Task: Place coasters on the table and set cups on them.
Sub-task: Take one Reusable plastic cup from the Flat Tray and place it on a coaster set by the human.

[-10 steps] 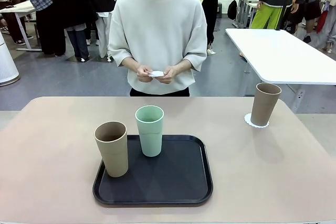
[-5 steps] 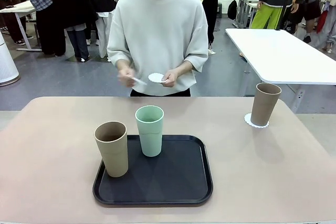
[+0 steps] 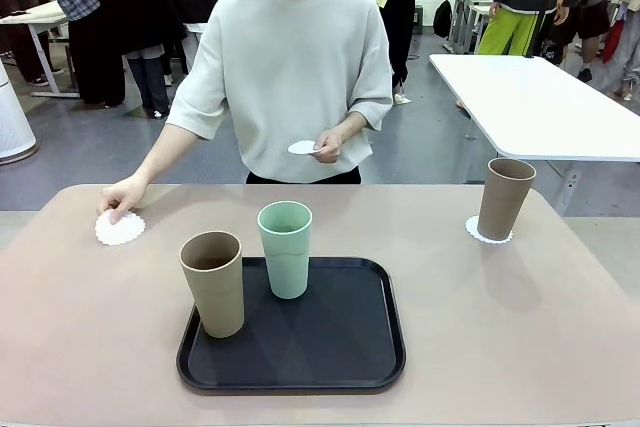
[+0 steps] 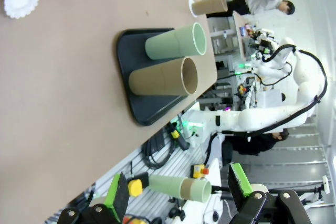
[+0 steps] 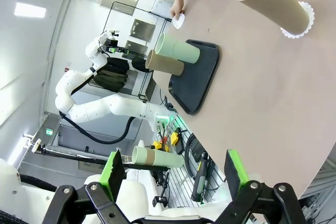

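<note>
**Coasters — one under a cup, one under a hand, one held**

Well to the right of the black tray (image 3: 340, 352), near the far right corner of the bench (image 3: 520, 337), lies the first coaster (image 3: 487, 235). A tan cup (image 3: 505, 197) stands upright on it, and the lacy rim shows around the cup's base. Off to the far left of the tray, the second coaster (image 3: 120, 229) lies flat on the bench. The person's outstretched hand (image 3: 124, 194) rests its fingertips on that coaster's far edge. The third coaster (image 3: 302, 147) is off the bench altogether, pinched in the person's other hand (image 3: 328, 146) at waist height, beyond the tray's far side.

Two cups stand on the tray itself, both upright and apart from each other. The second tan cup (image 3: 213, 283) is at the tray's near left edge. The mint cup (image 3: 285, 249) is behind it, toward the tray's far side and left of its middle.

Both tools sit well apart from the tray and its cups, on the near side of it. The left tool (image 4: 177, 190) is released — its green pads are spread wide with nothing between them. The right tool (image 5: 174, 174) is likewise released, its pads wide apart and gripping nothing.
</note>
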Controlling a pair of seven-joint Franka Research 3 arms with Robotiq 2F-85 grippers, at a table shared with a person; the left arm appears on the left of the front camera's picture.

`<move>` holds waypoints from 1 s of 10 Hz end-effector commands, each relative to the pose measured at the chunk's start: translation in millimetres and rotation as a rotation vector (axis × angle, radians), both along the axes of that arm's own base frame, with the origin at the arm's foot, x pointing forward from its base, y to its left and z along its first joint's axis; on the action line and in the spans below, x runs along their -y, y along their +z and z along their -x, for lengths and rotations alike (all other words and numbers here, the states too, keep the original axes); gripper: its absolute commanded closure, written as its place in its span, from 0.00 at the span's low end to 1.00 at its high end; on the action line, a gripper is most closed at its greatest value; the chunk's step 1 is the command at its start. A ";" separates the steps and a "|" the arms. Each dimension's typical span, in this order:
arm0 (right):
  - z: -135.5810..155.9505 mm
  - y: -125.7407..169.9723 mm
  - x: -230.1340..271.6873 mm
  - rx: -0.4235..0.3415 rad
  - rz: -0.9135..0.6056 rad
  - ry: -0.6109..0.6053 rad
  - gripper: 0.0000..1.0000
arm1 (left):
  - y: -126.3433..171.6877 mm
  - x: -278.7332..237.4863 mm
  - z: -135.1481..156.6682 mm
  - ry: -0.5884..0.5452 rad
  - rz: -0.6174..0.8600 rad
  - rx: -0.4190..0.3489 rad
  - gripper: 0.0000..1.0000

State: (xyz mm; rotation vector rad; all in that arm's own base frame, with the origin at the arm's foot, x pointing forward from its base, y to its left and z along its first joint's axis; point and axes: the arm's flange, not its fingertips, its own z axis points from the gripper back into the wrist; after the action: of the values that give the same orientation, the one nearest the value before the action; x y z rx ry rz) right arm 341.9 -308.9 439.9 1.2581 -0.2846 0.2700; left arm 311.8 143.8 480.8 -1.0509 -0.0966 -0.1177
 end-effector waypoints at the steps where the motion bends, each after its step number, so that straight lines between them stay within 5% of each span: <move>1: 1.6 0.3 -1.9 0.008 -0.005 -0.009 0.00 | 1.1 -1.1 1.4 -0.004 0.010 0.008 0.00; 7: 1.6 0.3 -1.9 0.008 -0.005 -0.009 0.00 | 0.0 0.0 0.0 0.000 0.000 0.000 0.00; 10: 1.6 0.3 -1.9 0.008 -0.005 -0.009 0.00 | 29.7 21.4 -46.4 -0.144 -0.418 0.363 0.00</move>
State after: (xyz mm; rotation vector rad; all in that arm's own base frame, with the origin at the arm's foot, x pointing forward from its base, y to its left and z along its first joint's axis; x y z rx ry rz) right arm 342.0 -308.6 439.9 1.2584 -0.2846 0.2704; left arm 345.0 130.1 508.9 -0.7975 -0.2130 -0.3497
